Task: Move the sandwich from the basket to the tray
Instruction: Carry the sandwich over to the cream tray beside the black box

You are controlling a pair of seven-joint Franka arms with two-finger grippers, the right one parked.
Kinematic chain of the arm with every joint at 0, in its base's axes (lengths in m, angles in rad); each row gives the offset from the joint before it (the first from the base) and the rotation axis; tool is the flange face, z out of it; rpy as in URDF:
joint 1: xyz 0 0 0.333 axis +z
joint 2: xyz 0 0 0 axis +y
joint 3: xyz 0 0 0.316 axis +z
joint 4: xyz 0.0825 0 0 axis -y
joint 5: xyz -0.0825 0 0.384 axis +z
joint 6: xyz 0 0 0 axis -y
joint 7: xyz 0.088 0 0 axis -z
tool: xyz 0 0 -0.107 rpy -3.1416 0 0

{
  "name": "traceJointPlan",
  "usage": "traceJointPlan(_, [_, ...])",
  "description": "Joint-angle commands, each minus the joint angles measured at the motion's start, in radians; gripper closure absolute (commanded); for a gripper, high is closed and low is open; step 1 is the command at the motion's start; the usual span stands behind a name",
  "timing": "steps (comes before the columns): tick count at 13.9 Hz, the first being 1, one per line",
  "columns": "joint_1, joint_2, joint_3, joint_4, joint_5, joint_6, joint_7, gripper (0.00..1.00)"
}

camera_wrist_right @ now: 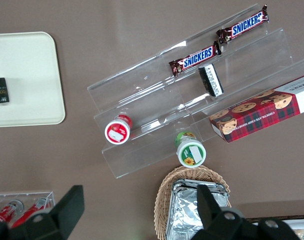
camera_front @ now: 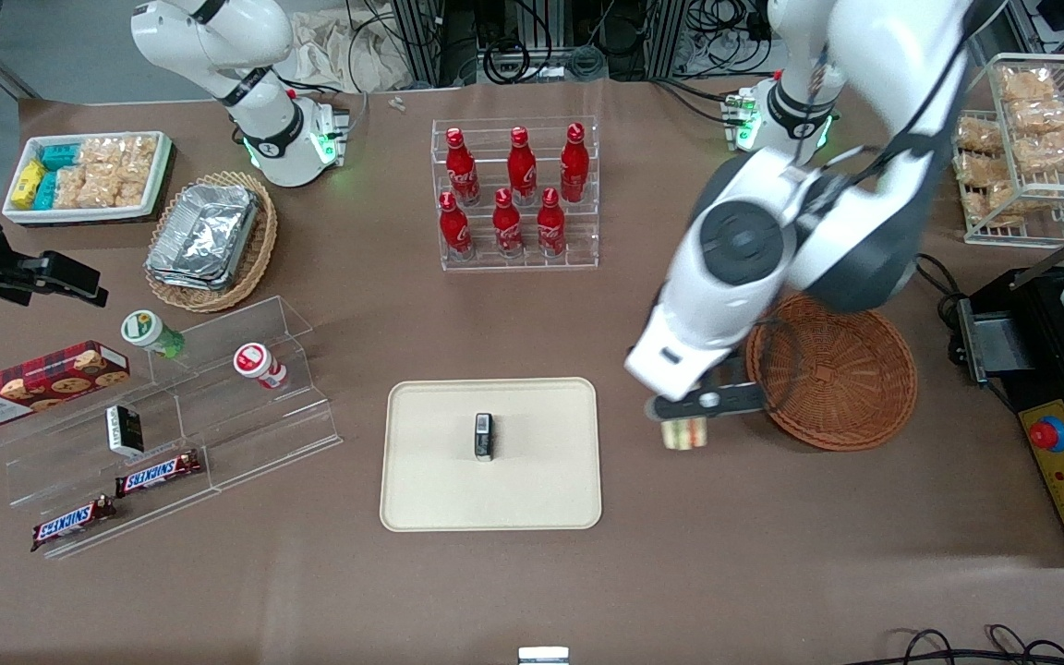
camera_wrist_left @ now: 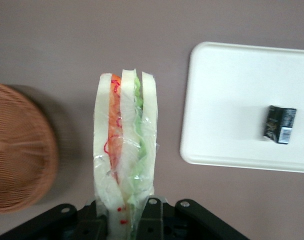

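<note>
**Carrying the sandwich between basket and tray**

Gripping the wrapped sandwich (camera_front: pixel 685 432) by one end, the gripper (camera_front: pixel 700 406) is hanging above bare tabletop, its fingers clamped on the bread. The load is sitting between the reddish-brown basket (camera_front: pixel 841 388) and the cream tray (camera_front: pixel 440 480), clear of both. A small dark object (camera_front: pixel 483 436) is lying at the tray's centre.

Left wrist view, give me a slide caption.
Gripper shut on the sandwich, between basket and tray.
</note>
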Motion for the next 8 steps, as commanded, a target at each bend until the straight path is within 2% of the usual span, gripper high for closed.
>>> traceJointPlan(1, [-0.034, 0.144, 0.001, 0.103, 0.013, 0.104, -0.034, 1.0])
traceJointPlan(5, [-0.076, 0.267, 0.003, 0.103, 0.024, 0.236, -0.033, 1.0])
traceJointPlan(8, [-0.088, 0.309, 0.003, 0.102, 0.024, 0.275, -0.002, 1.0])
